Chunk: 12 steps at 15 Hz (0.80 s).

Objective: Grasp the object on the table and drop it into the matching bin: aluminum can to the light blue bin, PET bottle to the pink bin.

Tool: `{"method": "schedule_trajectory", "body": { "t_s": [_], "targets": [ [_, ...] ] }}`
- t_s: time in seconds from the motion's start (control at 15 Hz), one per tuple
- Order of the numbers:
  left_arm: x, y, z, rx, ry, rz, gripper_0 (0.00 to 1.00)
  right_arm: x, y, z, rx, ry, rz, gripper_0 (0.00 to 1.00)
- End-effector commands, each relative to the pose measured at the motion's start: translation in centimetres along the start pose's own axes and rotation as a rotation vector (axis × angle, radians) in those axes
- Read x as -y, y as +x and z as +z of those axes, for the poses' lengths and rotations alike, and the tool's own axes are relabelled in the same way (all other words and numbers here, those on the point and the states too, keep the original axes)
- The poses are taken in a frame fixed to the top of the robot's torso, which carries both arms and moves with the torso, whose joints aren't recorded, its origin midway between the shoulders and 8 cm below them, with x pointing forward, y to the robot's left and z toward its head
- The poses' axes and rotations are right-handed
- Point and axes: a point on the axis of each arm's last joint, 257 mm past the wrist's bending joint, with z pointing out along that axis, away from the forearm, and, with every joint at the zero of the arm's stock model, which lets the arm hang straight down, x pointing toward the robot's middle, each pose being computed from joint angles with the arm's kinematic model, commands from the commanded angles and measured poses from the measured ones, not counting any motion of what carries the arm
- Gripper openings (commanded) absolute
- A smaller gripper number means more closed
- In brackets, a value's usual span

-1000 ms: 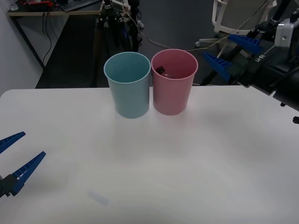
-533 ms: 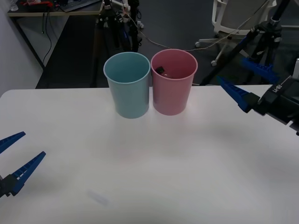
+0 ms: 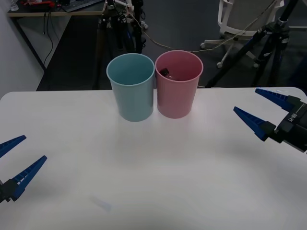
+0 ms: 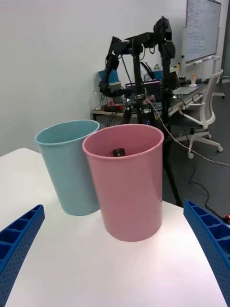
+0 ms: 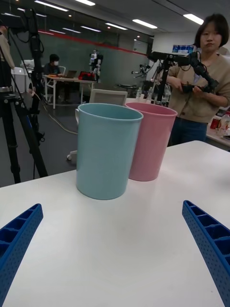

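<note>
The PET bottle (image 3: 164, 72) lies inside the pink bin (image 3: 178, 96); only its black cap (image 4: 118, 152) shows below the rim. The light blue bin (image 3: 132, 93) stands touching the pink one on its left, at the back of the white table (image 3: 158, 172). My right gripper (image 3: 246, 99) hangs open over the table's right side, well clear of the pink bin, with nothing between its blue fingers (image 4: 211, 235). At the table's front left, my left gripper (image 3: 34, 147) is open and holds nothing, far from both bins.
Tripods (image 3: 259, 43), cables and an office chair (image 3: 240, 17) stand on the dark floor beyond the table's far edge. A person (image 5: 203, 91) stands behind the table in the left wrist view. A faint mark (image 3: 101, 205) lies near the front.
My right gripper has swung from beside the pink bin's far right down and toward the table's right edge, staying open. The left gripper and both bins have not moved.
</note>
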Motion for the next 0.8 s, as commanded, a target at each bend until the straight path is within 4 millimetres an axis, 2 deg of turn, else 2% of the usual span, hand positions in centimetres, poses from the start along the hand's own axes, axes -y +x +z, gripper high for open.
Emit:
{"method": "schedule_trajectory", "body": {
  "t_s": [0.07,0.33,0.8],
  "targets": [
    [0.0,0.0,0.0,0.000,0.000,0.000,1.00,0.1,1.5,-1.9,-0.023,0.017,0.020,1.00],
    [0.0,0.0,0.0,0.000,0.000,0.000,1.00,0.2,3.3,-4.0,-0.051,0.071,0.019,1.00],
    [0.0,0.0,0.0,0.000,0.000,0.000,1.00,-0.2,4.0,-4.6,-0.066,0.089,0.020,1.00]
  ]
}}
